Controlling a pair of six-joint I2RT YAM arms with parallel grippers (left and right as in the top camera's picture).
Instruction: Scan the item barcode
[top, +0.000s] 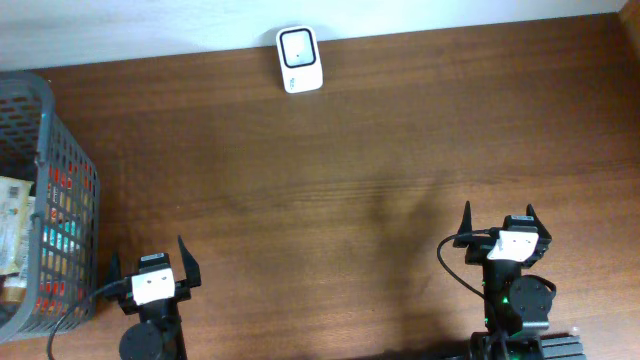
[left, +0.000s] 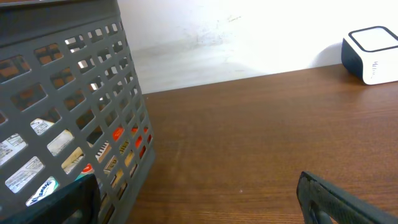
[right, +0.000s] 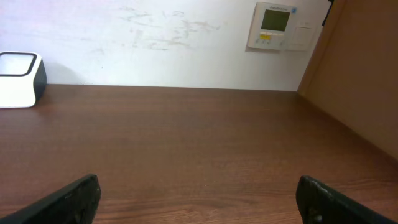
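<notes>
Table (top: 350, 150) holds one scanner (top: 299, 60), one seemingly stocked basket (top: 70, 200)

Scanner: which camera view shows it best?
Overhead: the scanner appears whole, top window facing up. Left wrist shows it obliquely at the right edge; right wrist crops it at the left edge.

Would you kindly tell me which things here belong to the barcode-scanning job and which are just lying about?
Job: white scanner; grey basket; packaged items inside it; left pincer and right pincer, both open and empty.
Just there: wall control panel; wooden table.
</notes>
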